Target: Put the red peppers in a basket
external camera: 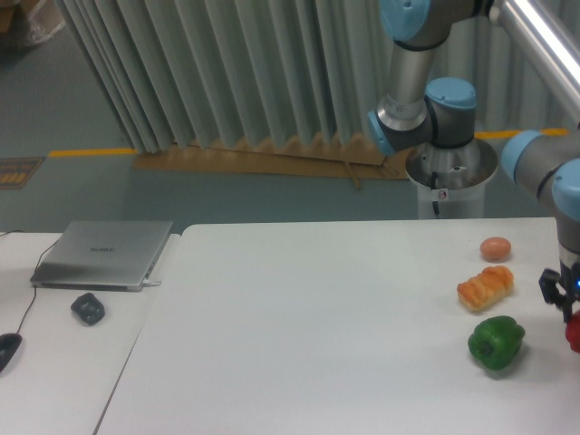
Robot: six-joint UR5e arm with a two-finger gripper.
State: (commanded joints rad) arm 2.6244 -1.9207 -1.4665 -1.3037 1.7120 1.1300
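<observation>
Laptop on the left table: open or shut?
Shut. The laptop lies flat with its silver lid down; no screen or keyboard shows.

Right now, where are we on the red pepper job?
Nothing looks done: no basket is in view. In hand: the pincer is at the table's right edge, beside a red object cut off by the frame, likely a red pepper; whether it is gripped is unclear. Left: lift it and get it into a basket. The green pepper, bread and egg sit untouched.
</observation>
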